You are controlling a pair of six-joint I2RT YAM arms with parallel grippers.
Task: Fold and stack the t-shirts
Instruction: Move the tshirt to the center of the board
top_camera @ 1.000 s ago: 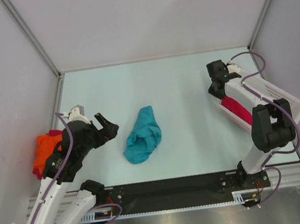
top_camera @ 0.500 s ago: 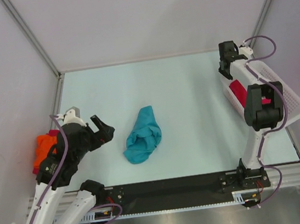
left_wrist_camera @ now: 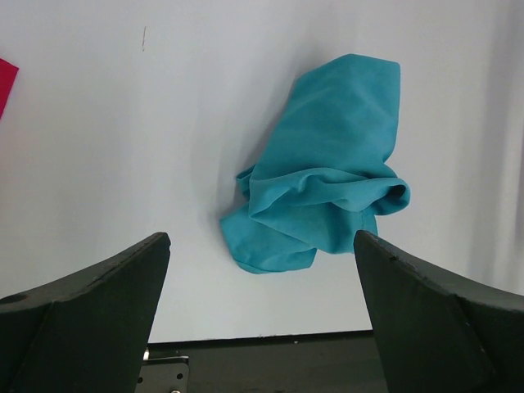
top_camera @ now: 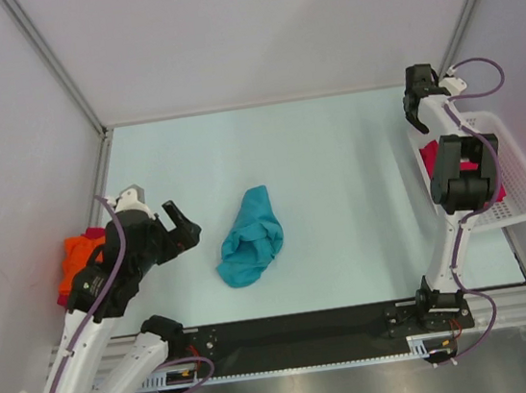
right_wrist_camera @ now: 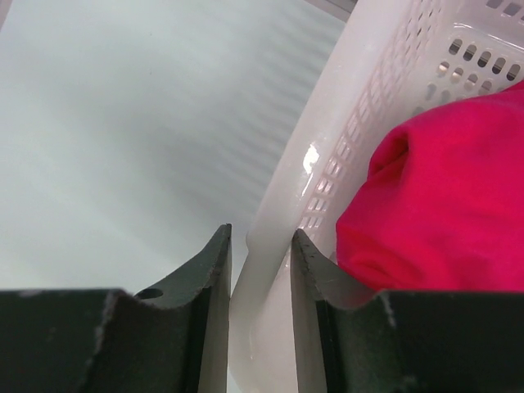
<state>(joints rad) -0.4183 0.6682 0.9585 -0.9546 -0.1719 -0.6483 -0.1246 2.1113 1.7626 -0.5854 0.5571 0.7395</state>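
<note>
- Teal shirt [top_camera: 249, 239] lay crumpled and not yet folded on the pale tabletop [top_camera: 328, 173], about midway between the two arms. That was probably so either arm could reach it for folding.
- Just left of the teal shirt, the left gripper [top_camera: 185, 222] hung with its fingers spread wide and nothing between them. It was aimed at the cloth, which I judged to be a stance for grabbing an edge.
- Farther left of the teal shirt, beyond that arm, an orange shirt [top_camera: 80, 251] and a dark red shirt [top_camera: 65, 298] sat bunched together at the tabletop's edge, seemingly set aside. Whether they were folded could not be made out.
- Well to the right of the teal shirt and farther back, the right gripper [right_wrist_camera: 260, 232] straddled the rim of a white basket [top_camera: 523, 184] holding a pink shirt [right_wrist_camera: 442, 188].
- Only the right wrist view showed the rim running between the narrowly set fingers. Whether they pinched it or stood slack around it could not be told.
- Only the overhead view showed the orange shirt. The left wrist view gave the teal shirt's creases and rolled lower end far more clearly.
</note>
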